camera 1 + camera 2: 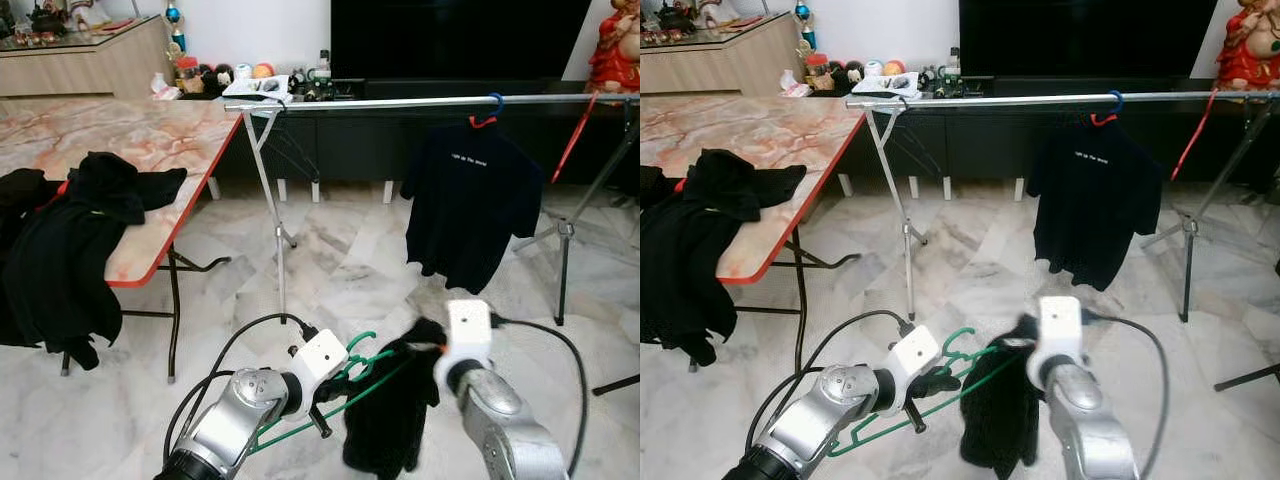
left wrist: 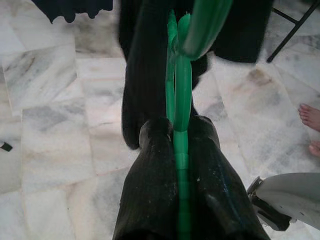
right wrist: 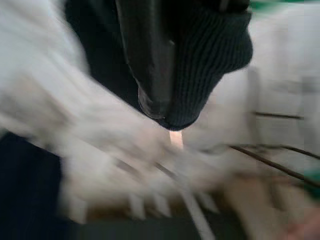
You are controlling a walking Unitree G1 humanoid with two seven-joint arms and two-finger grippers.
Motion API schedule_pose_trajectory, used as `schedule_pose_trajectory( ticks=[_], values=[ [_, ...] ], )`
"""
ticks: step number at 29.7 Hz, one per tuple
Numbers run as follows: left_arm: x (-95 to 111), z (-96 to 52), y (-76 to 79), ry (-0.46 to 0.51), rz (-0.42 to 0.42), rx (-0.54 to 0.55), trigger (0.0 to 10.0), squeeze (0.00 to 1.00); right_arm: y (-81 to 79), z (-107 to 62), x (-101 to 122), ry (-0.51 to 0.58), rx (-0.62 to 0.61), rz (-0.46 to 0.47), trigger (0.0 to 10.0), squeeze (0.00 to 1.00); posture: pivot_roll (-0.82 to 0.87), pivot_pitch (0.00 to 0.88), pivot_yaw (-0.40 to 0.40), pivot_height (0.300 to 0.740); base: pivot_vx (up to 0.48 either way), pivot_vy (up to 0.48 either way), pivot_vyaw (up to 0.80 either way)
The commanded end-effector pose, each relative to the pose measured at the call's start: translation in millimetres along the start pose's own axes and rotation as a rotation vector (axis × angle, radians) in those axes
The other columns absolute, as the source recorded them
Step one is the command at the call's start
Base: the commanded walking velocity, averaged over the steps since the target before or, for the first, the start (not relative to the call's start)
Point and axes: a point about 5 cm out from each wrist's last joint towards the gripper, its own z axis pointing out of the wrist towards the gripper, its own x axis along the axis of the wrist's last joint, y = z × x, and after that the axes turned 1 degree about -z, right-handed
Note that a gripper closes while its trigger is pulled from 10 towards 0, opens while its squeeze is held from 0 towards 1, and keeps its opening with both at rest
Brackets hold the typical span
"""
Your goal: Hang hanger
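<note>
My left gripper (image 1: 338, 392) is shut on a green hanger (image 1: 352, 372), low in front of me; the left wrist view shows the green bar (image 2: 181, 150) pinched between both black fingers (image 2: 150, 190). A black garment (image 1: 395, 410) hangs from the hanger's far end, and my right gripper (image 1: 428, 352) is shut on the cloth (image 3: 210, 60) there. Ahead runs a silver clothes rail (image 1: 420, 102) with a black T-shirt (image 1: 468, 205) on a blue hanger (image 1: 492, 108) and a bare red hanger (image 1: 575, 135).
A marble-patterned table with a red edge (image 1: 130, 135) stands at the left with black clothes (image 1: 70, 240) draped over it. The rail's stand legs (image 1: 272, 210) and a tripod leg (image 1: 562, 250) rise from the tiled floor. A person's bare toes (image 2: 311, 117) are near.
</note>
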Motion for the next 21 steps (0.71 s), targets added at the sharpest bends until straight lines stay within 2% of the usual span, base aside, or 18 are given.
schedule_pose_trajectory(
  ticks=[1,3,10,13,15,17,19,21],
  values=[
    [3.6,-2.2,-5.4,0.017,0.007,0.016,10.0,0.0,-13.3,-5.0,16.6,0.079,0.095,0.019,10.0,0.0,0.06,0.046,0.057,0.74,0.0,0.0,0.0],
    [3.5,-2.5,-4.9,0.022,-0.001,0.013,10.0,0.0,-33.0,-16.0,28.1,0.13,0.246,-0.007,10.0,0.0,0.05,0.047,0.059,0.74,0.0,0.0,0.0],
    [3.3,-2.7,-4.8,0.023,-0.004,0.012,10.0,0.0,-54.2,-31.2,28.4,0.122,0.388,-0.027,10.0,0.0,0.05,0.048,0.059,0.74,0.0,0.0,0.0],
    [4.0,-2.5,-4.5,0.029,-0.01,0.01,10.0,0.0,-60.2,-39.0,27.5,0.137,0.444,-0.079,10.0,0.0,0.05,0.049,0.06,0.74,0.0,0.0,0.0],
    [4.2,-2.4,-4.6,0.03,-0.009,0.01,10.0,0.0,-54.2,-38.1,27.1,0.148,0.399,-0.107,10.0,0.0,0.05,0.048,0.06,0.74,0.0,0.0,0.0],
    [5.5,-2.2,-4.9,0.04,-0.011,0.014,10.0,0.0,-27.9,-28.4,21.1,0.104,0.213,-0.163,10.0,0.0,0.05,0.048,0.06,0.74,0.0,0.0,0.0],
    [6.2,-2.3,-5.3,0.044,-0.011,0.017,10.0,0.0,-16.8,-25.4,18.8,0.083,0.135,-0.247,10.0,0.0,0.05,0.048,0.06,0.74,0.0,0.0,0.0],
    [8.9,-2.0,-7.0,0.061,-0.016,0.03,10.0,0.0,-4.4,-24.2,18.3,0.064,0.085,-0.454,10.0,0.0,0.05,0.046,0.061,0.74,0.0,0.0,0.0]
  ],
)
